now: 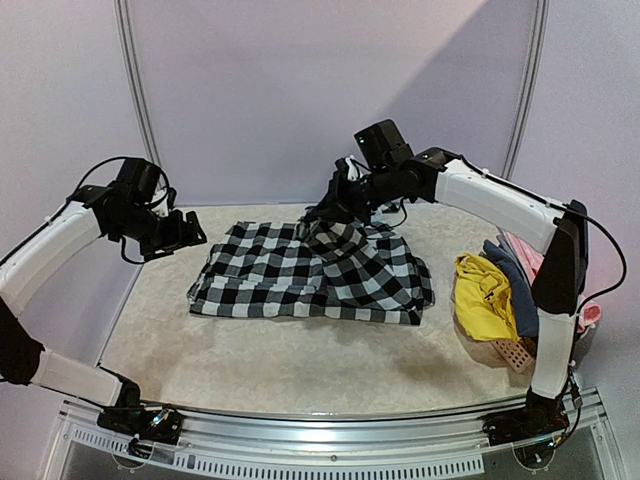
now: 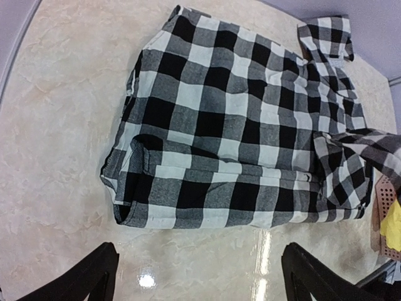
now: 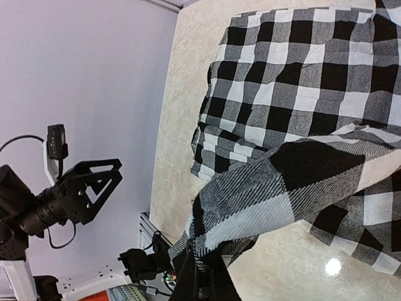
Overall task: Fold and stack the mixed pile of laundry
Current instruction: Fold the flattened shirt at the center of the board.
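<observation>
The black-and-white checked shirt [image 1: 300, 275] lies spread on the table's middle; it fills the left wrist view [image 2: 238, 125]. My right gripper [image 1: 335, 205] is shut on a fold of the shirt [image 3: 282, 188] at its far edge and holds it lifted above the rest. My left gripper [image 1: 185, 232] is open and empty, raised above the table left of the shirt; its fingers [image 2: 94, 276] frame bare table. The yellow garment [image 1: 482, 295], the blue-grey one [image 1: 515, 275] and the pink one [image 1: 530, 255] lie heaped at the right.
A salmon perforated basket [image 1: 510, 352] sits under the heap at the right edge, also at the right edge of the left wrist view [image 2: 383, 213]. A metal rail [image 1: 320, 430] runs along the near edge. White walls stand behind the table.
</observation>
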### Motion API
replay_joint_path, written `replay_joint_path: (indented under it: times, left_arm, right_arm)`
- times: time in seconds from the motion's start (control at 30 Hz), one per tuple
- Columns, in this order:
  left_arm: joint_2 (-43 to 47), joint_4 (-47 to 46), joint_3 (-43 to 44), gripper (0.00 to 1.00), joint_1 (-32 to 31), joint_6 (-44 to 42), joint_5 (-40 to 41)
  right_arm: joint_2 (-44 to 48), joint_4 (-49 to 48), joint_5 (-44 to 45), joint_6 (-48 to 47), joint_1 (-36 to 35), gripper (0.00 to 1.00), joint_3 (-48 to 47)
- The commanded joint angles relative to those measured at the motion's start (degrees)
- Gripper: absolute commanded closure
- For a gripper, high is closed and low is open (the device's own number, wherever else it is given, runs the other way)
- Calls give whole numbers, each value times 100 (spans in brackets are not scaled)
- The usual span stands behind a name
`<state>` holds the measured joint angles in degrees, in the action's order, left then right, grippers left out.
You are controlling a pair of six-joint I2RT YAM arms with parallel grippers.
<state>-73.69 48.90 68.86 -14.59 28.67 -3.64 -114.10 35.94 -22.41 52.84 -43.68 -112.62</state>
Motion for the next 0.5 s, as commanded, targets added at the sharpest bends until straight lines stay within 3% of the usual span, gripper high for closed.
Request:
replay_joint_path:
  times: [0.0,0.27,0.47]
  left_arm:
    - [296,-188,-255,8,-13,-181,-467]
    - [473,8,-217,11,-18,-359,-716]
    - [765,115,-319,12,-14,-444,-847]
  right_arm:
    - [-60,-876,302,794,-68,100,264]
    - [-515,-1580,514,1947,-169,100,252]
    - [-1066,-1659,696,2785,-596,100,-329]
